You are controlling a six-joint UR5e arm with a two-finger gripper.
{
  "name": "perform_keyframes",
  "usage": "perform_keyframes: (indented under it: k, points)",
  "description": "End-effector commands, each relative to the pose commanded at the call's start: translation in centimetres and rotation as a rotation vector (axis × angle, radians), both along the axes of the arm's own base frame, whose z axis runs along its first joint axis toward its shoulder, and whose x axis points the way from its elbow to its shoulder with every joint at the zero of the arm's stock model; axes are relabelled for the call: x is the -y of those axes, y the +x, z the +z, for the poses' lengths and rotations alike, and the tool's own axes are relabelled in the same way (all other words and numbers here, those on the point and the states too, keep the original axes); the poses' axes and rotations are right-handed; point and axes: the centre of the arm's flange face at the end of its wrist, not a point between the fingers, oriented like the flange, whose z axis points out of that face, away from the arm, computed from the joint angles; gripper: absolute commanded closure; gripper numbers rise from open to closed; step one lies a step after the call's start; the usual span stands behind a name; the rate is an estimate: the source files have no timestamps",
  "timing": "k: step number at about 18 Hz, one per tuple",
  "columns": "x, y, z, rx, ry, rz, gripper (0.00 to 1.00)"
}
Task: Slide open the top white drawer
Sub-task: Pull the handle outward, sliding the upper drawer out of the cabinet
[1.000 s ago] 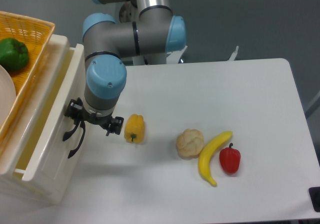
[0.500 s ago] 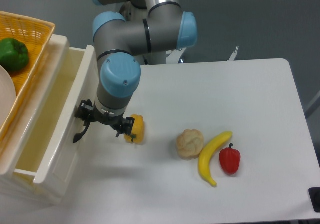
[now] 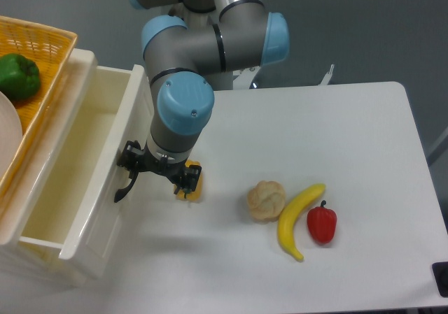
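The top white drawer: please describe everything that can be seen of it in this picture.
The top white drawer is a glossy cream-white boxy tray, pulled well out toward the white table. Its inside looks empty as far as visible. A curved black handle sits on its front panel, and the black two-finger gripper is at that handle; whether the fingers clamp it cannot be told. A yellow wicker basket stands above its rear part.

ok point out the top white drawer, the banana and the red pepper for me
top white drawer (image 3: 84,153): fixed camera view, on the bare inside floor of the open tray
banana (image 3: 297,216): fixed camera view, on the middle of its curve
red pepper (image 3: 322,224): fixed camera view, on its body below the stem
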Motion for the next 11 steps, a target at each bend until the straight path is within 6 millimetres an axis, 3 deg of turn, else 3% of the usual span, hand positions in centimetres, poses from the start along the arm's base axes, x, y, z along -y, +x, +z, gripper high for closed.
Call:
perform_keyframes:
  k: [11]
  points:
    - [1.1, -2.3, -0.1, -0.005, 0.009, 0.005, 0.0]
